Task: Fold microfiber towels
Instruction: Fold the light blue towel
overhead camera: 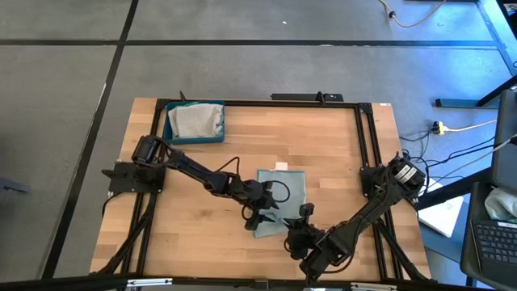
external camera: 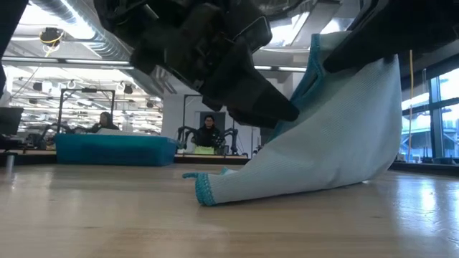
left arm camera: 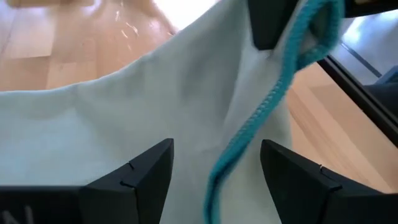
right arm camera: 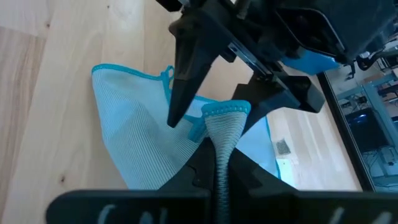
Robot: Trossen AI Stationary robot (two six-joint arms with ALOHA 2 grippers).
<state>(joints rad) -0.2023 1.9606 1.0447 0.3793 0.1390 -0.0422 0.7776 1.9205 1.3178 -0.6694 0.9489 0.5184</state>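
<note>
A pale blue microfiber towel (overhead camera: 284,187) with a teal stitched edge lies mid-table. Its far part is flat on the wood, and its near part rises as a tent, whose lower corner (external camera: 206,189) rests on the table. My right gripper (overhead camera: 301,220) is shut on the raised corner near the table's front edge. My left gripper (overhead camera: 260,217) is open just left of it. In the left wrist view its fingers stand on either side of the hanging teal edge (left arm camera: 249,134); whether they touch it I cannot tell. My right gripper pinches a bunched corner of the towel (right arm camera: 224,121) between its two fingers; the teal hem sticks out past the fingertips. The fingers slant down from the table's near right. The corner is lifted clear, and the cloth (external camera: 337,136) slopes down from it to the table.
A dark blue tray (overhead camera: 170,133) at the far left corner holds pale bunched cloths (overhead camera: 196,120). A small white tag (overhead camera: 281,166) lies just beyond the towel. Black frame rails (overhead camera: 361,137) border the table. People sit in the room behind (external camera: 208,136).
</note>
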